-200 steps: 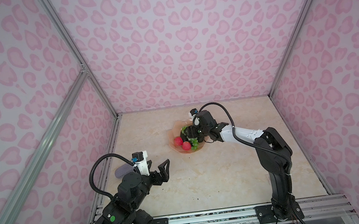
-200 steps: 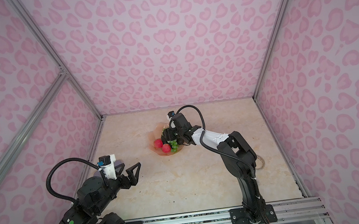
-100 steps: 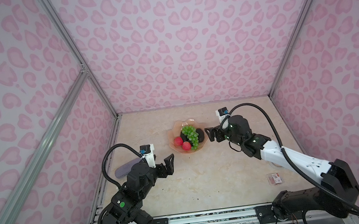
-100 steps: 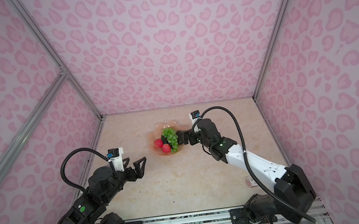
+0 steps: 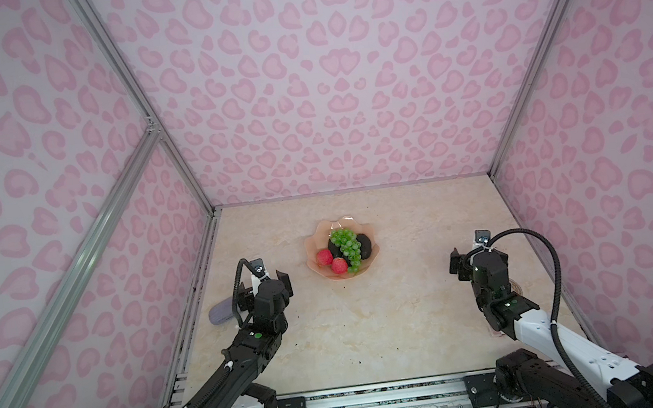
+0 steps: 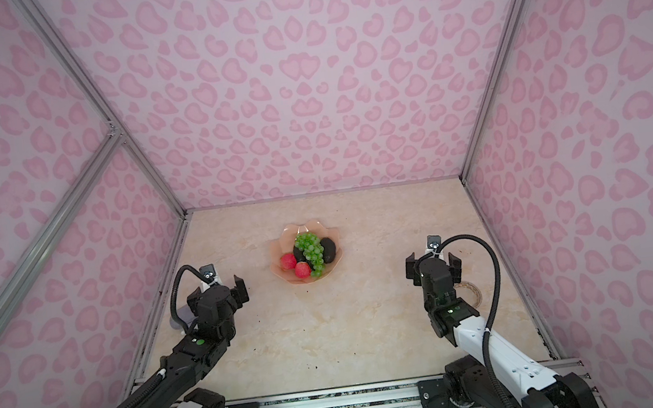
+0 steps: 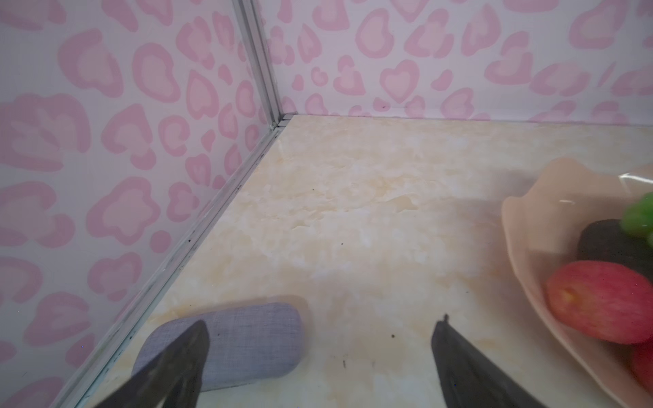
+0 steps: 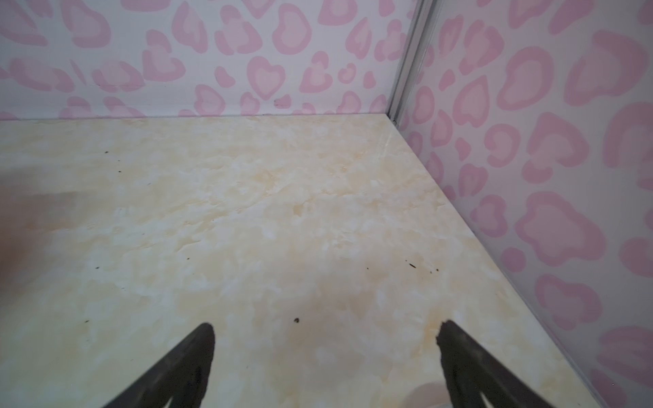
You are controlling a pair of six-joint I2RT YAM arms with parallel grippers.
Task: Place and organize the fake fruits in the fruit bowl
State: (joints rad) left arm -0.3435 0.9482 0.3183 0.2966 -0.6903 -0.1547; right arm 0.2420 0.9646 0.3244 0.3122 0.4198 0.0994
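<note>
In both top views the fruit bowl (image 5: 313, 256) is sitting at 12 o'clock of the table (image 5: 339, 329), holding grapes (image 5: 346, 246), 2 red fruits (image 5: 324, 257) and 2 visible avocados (image 5: 366, 246); finishing well likely means parking both arms clear. In the left wrist view the left gripper (image 7: 319, 326) is gaping empty beside a grey object (image 7: 240, 342); in the right wrist view the right gripper (image 8: 325, 326) is gaping, touching nothing.
</note>
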